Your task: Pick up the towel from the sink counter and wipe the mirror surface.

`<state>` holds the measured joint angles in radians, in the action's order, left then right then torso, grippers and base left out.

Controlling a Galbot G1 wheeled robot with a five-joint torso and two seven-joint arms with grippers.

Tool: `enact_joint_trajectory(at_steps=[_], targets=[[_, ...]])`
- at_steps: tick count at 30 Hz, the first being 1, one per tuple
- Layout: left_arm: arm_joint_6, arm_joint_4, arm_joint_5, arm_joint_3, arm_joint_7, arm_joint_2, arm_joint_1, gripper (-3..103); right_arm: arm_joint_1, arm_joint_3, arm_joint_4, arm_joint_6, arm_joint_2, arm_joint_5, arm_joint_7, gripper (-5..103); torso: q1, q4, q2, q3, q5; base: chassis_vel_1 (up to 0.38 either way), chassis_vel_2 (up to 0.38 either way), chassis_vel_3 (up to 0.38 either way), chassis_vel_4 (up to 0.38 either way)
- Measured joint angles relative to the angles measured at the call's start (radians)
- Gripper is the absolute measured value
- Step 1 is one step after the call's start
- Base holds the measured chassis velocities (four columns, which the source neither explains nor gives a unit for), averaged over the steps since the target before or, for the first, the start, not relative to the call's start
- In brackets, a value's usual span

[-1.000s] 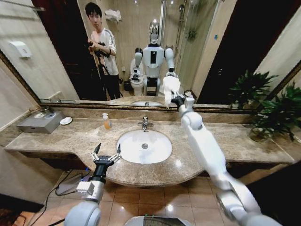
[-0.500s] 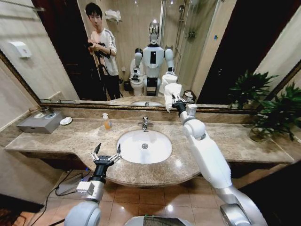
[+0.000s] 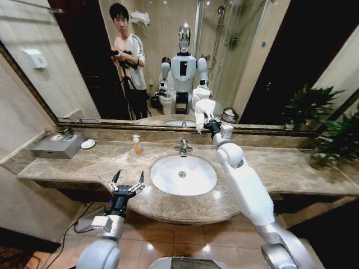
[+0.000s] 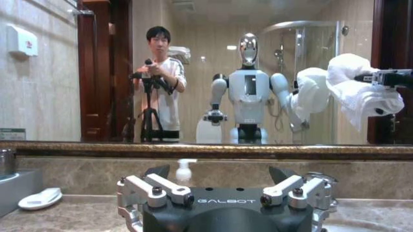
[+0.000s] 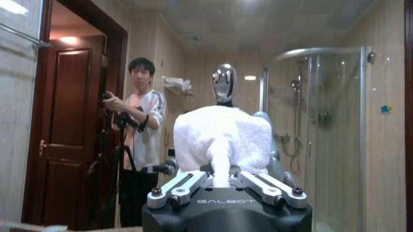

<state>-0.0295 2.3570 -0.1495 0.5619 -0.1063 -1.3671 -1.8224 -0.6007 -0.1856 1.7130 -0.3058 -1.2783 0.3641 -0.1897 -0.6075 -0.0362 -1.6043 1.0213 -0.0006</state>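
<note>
My right gripper (image 3: 207,119) is raised above the faucet and shut on the white towel (image 3: 204,107). The bunched towel is held up against the mirror (image 3: 269,67), where it meets its own reflection. In the right wrist view the towel (image 5: 223,142) bulges out between the fingers of the right gripper (image 5: 225,181). The left wrist view shows the towel (image 4: 361,92) at the glass, with the right gripper (image 4: 390,77) holding it from the right. My left gripper (image 3: 128,176) hovers open over the front edge of the sink counter (image 3: 101,162), left of the basin; it (image 4: 219,176) holds nothing.
On the counter are an oval basin (image 3: 182,175), a chrome faucet (image 3: 183,147), an orange soap bottle (image 3: 136,144), a grey box (image 3: 59,144) and a small dish (image 3: 88,143) at the far left. A potted plant (image 3: 331,134) stands at the right end.
The head camera has shifted, so the whole scene sits further right. Against the faucet, my right gripper and the towel have slid slightly left along the mirror. The left arm is unmoved.
</note>
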Motion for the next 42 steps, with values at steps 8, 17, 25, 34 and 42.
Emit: enact_joint_trajectory(at_steps=[8, 17, 25, 34, 42], targets=[[0.0, 0.0, 0.0, 0.0, 0.0, 0.0, 0.0, 100, 0.15, 0.029, -0.035, -0.023, -0.036, 0.04, -0.015, 9, 0.0, 0.0007, 0.0, 0.0, 0.0006, 0.023, 0.004, -0.016, -0.017], [0.0, 0.0, 0.0, 0.0, 0.0, 0.0, 0.0, 100, 0.441, 0.058, -0.211, -0.037, -0.103, 0.062, -0.019, 9, 0.0, -0.0002, 0.0, 0.0, 0.0002, 0.0, 0.0, 0.0, 0.0], [0.0, 0.0, 0.0, 0.0, 0.0, 0.0, 0.0, 100, 0.338, 0.08, -0.262, -0.014, -0.141, 0.021, -0.021, 9, 0.0, 0.0004, 0.0, 0.0, 0.0004, 0.0, 0.0, 0.0, 0.0], [0.0, 0.0, 0.0, 0.0, 0.0, 0.0, 0.0, 100, 0.273, 0.088, -0.253, -0.005, -0.158, -0.014, -0.026, 9, 0.0, 0.0004, 0.0, 0.0, 0.0006, 0.0, 0.0, 0.0, 0.0], [0.0, 0.0, 0.0, 0.0, 0.0, 0.0, 0.0, 100, 0.454, 0.066, -0.296, -0.02, -0.151, 0.0, -0.031, 9, 0.0, 0.0003, 0.0, 0.0, 0.0004, 0.0, 0.0, 0.0, 0.0]])
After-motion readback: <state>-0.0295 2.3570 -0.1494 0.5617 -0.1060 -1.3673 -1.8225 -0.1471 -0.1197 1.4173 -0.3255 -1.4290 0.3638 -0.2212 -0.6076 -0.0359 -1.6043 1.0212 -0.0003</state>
